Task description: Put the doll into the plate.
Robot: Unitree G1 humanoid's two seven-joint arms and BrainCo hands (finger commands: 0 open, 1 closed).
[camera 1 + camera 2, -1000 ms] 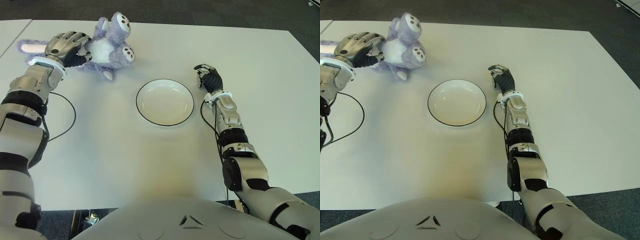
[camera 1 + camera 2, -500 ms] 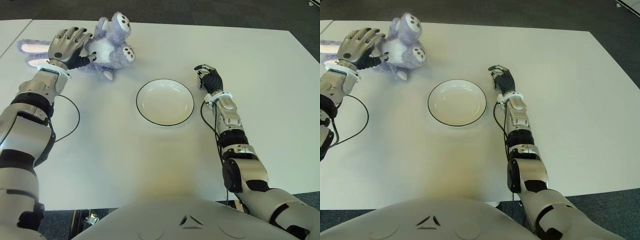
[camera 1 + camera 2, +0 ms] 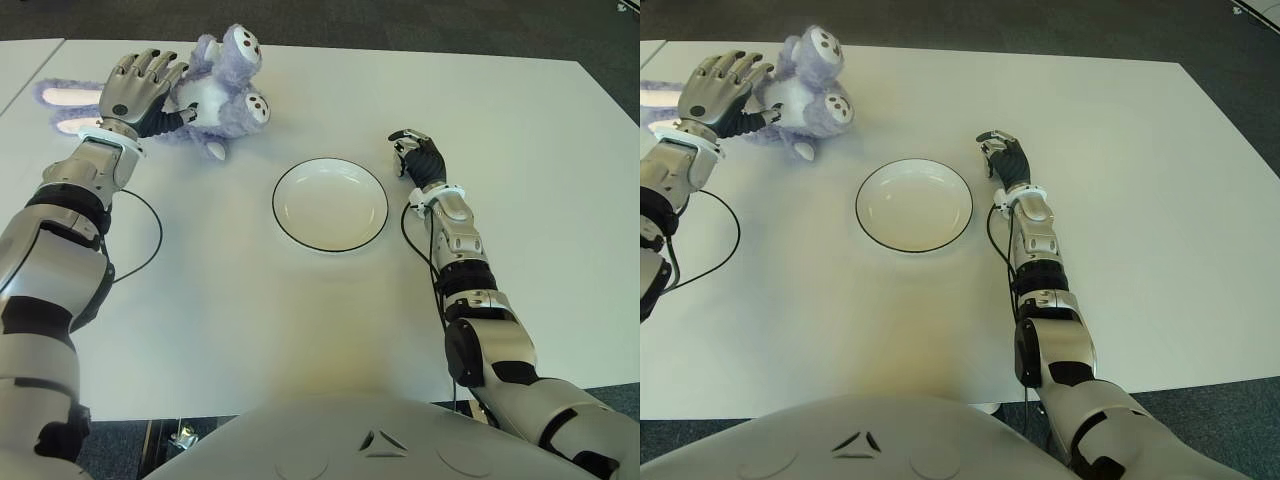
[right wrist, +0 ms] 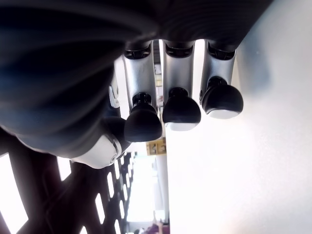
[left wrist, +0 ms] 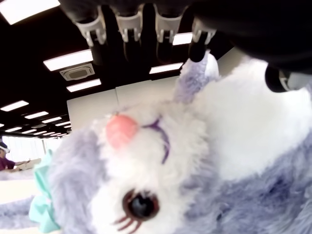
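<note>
The doll (image 3: 222,95), a purple and white plush bunny with long pink-lined ears (image 3: 62,98), lies on the far left of the white table (image 3: 250,320). My left hand (image 3: 140,85) is over the doll's head end with its fingers spread, holding nothing. The left wrist view shows the doll's face (image 5: 146,161) close below the straightened fingers (image 5: 131,24). A white plate (image 3: 330,204) with a dark rim sits empty in the middle of the table, right of the doll. My right hand (image 3: 418,155) shows just right of the plate, fingers curled, empty.
A black cable (image 3: 145,235) loops on the table beside my left forearm. Another thin cable (image 3: 408,225) runs along my right forearm near the plate's right rim. Dark floor lies beyond the table's far and right edges.
My left hand's fingers have stayed spread over the doll, with the hand lifting slightly. The doll, plate and right hand have stayed put.
</note>
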